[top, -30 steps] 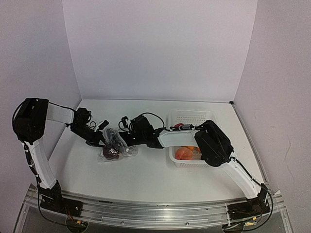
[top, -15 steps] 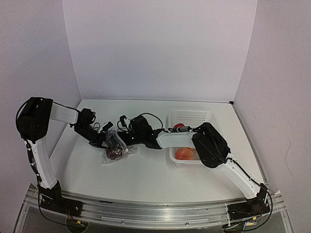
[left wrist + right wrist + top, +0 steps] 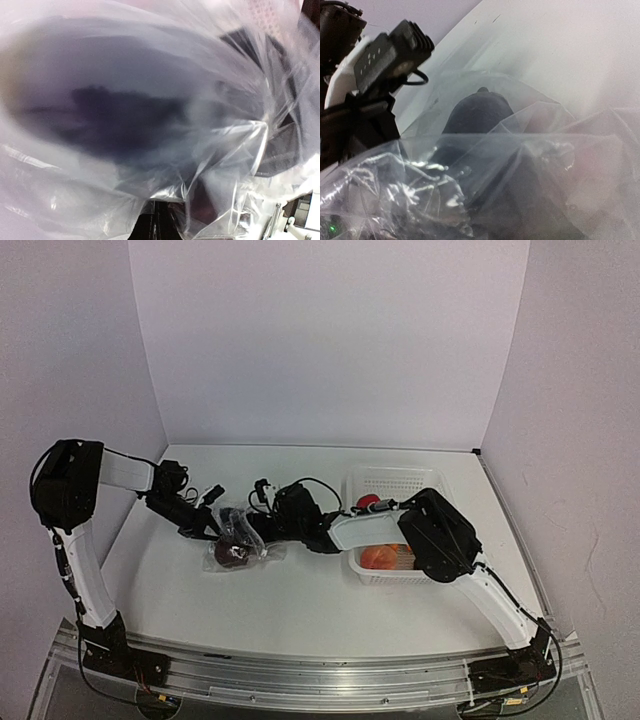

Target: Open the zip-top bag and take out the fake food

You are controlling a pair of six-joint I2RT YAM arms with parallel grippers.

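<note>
The clear zip-top bag [image 3: 243,541] lies crumpled on the table left of centre, with a dark purple piece of fake food [image 3: 228,554] inside it. My left gripper [image 3: 213,526] and my right gripper are close together at the bag's upper edge, both pinching plastic. In the left wrist view the bag [image 3: 220,150] fills the frame over the dark piece [image 3: 115,120], and my fingers [image 3: 157,225] are closed on a fold. In the right wrist view the bag [image 3: 470,165] drapes over my fingers, with the dark piece [image 3: 477,114] behind it.
A white mesh basket [image 3: 392,483] stands right of the bag. It holds orange and peach toy pieces [image 3: 378,557] and a red one [image 3: 368,502]. The right forearm reaches across in front of it. White walls close the back and the sides.
My left gripper pushed right toward the bag, then drew back left. The bag rose slightly between the grippers and has settled back. The right wrist shifted a little to the right.
</note>
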